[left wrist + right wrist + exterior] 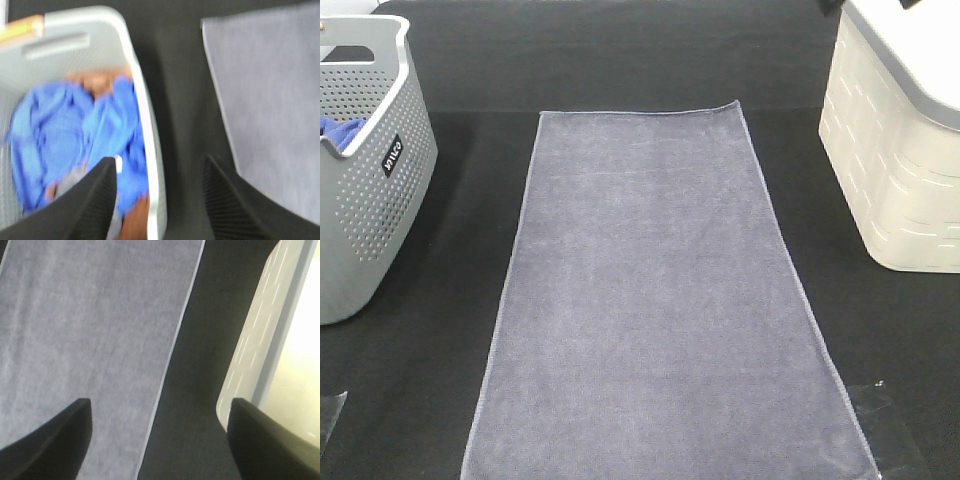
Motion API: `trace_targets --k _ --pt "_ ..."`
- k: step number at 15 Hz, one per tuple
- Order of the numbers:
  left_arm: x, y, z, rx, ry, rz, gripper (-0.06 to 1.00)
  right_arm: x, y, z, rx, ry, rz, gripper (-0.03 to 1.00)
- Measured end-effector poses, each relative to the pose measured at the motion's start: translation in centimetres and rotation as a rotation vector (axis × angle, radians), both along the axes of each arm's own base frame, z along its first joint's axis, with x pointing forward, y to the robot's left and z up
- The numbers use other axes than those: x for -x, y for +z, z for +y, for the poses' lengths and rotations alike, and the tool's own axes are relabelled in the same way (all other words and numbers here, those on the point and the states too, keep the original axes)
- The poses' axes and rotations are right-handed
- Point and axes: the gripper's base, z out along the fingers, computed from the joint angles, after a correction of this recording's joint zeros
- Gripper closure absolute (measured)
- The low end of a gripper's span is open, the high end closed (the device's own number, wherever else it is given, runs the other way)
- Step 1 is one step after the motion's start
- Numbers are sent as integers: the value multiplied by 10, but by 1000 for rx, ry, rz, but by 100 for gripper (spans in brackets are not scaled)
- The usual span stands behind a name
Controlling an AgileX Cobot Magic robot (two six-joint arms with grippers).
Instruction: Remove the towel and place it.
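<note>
Even bright light, left wrist blurred

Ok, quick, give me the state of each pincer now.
Left pincer: open, holding nothing, above the rim of the grey basket.
Right pincer: open, holding nothing, above the towel edge.

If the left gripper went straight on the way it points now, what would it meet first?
Probably the grey basket's rim or the bare black table beside it: the left gripper, jaws open, straddles that rim, with the blue cloth inside and the towel off to the other side. Depth is unclear.
</note>
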Motion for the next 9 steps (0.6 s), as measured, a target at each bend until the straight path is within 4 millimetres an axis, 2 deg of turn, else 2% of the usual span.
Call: trace_targets --k 2,3,4,7,9 --pt "43 -13 12 10 -3 54 43 19 0 -5 4 0 15 26" --pt "74 -25 20 24 -8 94 43 39 -1 -11 9 0 31 26" --pt "96 -34 26 35 -10 114 43 51 -3 -14 4 0 45 26" --pt "151 -59 39 82 -20 148 43 92 -18 -22 -14 4 108 26" --pt "183 -76 47 110 -26 151 43 120 -36 -29 -10 4 163 26"
